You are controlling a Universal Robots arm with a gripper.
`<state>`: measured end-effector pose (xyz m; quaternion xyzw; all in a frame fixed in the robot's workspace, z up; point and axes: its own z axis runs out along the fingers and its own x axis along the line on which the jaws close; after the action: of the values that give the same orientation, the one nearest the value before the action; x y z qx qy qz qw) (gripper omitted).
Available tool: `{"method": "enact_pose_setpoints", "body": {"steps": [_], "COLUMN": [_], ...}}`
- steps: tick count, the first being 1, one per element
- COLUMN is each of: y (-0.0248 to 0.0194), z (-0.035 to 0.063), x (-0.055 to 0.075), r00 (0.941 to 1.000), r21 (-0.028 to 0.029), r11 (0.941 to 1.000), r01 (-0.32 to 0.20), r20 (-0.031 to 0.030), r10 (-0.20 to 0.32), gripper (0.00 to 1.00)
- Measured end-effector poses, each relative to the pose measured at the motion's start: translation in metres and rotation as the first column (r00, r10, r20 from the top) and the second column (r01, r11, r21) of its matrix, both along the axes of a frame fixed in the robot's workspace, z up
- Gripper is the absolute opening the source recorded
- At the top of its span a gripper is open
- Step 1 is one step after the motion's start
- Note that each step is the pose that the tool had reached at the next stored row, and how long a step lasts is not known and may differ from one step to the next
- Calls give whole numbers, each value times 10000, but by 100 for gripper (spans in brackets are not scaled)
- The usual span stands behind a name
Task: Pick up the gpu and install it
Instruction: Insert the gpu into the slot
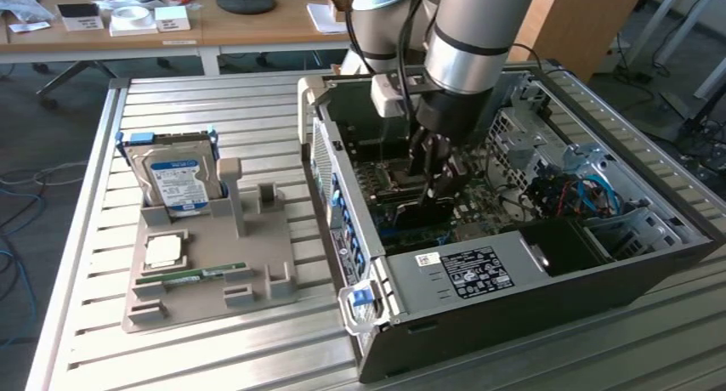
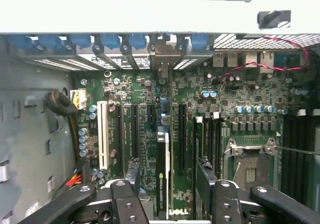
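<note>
The gpu (image 2: 162,176) stands on edge in a motherboard slot inside the open computer case (image 1: 635,263). Its silver end bracket (image 2: 162,51) sits against the case's rear wall. My gripper (image 2: 169,171) hangs straight over the card and is open. The black fingers (image 2: 132,171) stand on either side of the card, with a gap on each side. In the exterior view the gripper (image 1: 437,191) reaches down into the middle of the case, and the dark gpu (image 1: 426,214) is just below it.
A grey fixture (image 1: 210,272) on the slatted table, at the exterior view's left, holds a silver hard drive (image 1: 176,183), a CPU (image 1: 162,252) and a RAM stick (image 1: 187,276). Case walls, cables (image 1: 579,191) and a drive cage surround the gripper. Behind stands a wooden desk (image 1: 227,30).
</note>
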<state>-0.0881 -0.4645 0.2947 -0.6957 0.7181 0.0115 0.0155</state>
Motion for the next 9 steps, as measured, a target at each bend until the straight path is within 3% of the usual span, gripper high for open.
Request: {"method": "enact_pose_setpoints", "body": {"steps": [9], "y": [0], "z": [94], "x": [0], "r00": [9997], "r21": [9], "r11": [9997], "r01": [-260], "r20": [12], "r10": [260], "gripper": [58]}}
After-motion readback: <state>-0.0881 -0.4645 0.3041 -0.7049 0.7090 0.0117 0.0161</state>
